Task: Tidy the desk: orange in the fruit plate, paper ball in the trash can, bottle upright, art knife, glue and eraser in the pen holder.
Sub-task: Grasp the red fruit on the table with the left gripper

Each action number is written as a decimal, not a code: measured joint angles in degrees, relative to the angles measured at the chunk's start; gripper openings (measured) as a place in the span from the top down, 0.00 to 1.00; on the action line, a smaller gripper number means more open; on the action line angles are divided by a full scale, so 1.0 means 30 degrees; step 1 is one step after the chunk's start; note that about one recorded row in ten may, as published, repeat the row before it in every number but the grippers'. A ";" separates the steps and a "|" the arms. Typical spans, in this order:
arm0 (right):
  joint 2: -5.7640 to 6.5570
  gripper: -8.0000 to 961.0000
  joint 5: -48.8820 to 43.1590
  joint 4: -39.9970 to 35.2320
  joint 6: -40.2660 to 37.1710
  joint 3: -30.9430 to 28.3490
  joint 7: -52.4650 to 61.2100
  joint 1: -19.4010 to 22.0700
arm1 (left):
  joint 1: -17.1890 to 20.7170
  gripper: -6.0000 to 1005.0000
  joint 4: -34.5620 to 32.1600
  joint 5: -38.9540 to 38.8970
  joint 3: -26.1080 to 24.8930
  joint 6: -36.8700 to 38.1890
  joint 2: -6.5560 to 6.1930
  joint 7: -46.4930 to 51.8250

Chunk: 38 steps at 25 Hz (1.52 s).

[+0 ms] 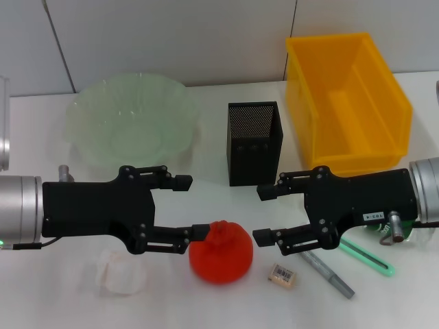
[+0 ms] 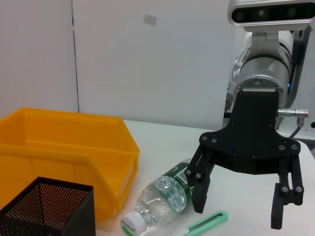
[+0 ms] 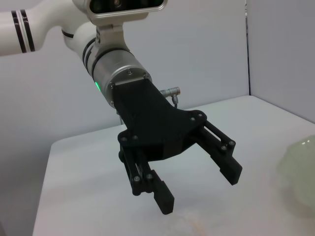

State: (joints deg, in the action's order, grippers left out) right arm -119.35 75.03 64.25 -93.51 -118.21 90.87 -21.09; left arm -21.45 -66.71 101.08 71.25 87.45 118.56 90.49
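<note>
Bottle (image 2: pixel 167 196) lying flat — cap toward pen holder (image 2: pixel 47 209)

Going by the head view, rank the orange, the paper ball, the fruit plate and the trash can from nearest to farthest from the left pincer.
From the left pincer, which is open:
1. The orange, just below and beside its lower fingertip.
2. The paper ball, at the near edge under the left arm.
3. The fruit plate, behind the left arm; close to the paper ball's rank.
4. The trash can, far right corner.

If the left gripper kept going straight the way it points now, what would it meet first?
Probably the right gripper, which faces it open across the desk. The left gripper is open too, its near finger beside the orange, though depth is unclear.
</note>
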 joint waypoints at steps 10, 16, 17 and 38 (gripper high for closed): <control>-0.0011 0.21 0.0050 -0.0018 -0.0072 0.0118 0.0001 0.0030 | -0.0001 0.19 0.0000 -0.0001 0.0011 -0.0002 0.0000 0.0002; -0.0021 0.21 0.0061 -0.0029 -0.0085 0.0262 0.0001 0.0054 | 0.0000 0.19 -0.0001 -0.0003 0.0012 -0.0001 0.0000 0.0008; -0.0025 0.21 0.0067 -0.0029 -0.0090 0.0262 0.0001 0.0071 | -0.0001 0.19 -0.0001 -0.0002 0.0016 0.0004 0.0000 0.0011; 0.0109 0.21 -0.0601 0.0287 -0.0089 -0.0108 0.0125 0.1244 | -0.1061 0.19 0.1924 0.0454 0.2038 -0.2643 0.0056 0.0650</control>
State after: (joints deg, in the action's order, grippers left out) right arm -119.03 73.22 65.11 -93.78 -118.53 91.25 -17.36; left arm -24.63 -60.93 102.44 77.36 79.53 118.73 92.44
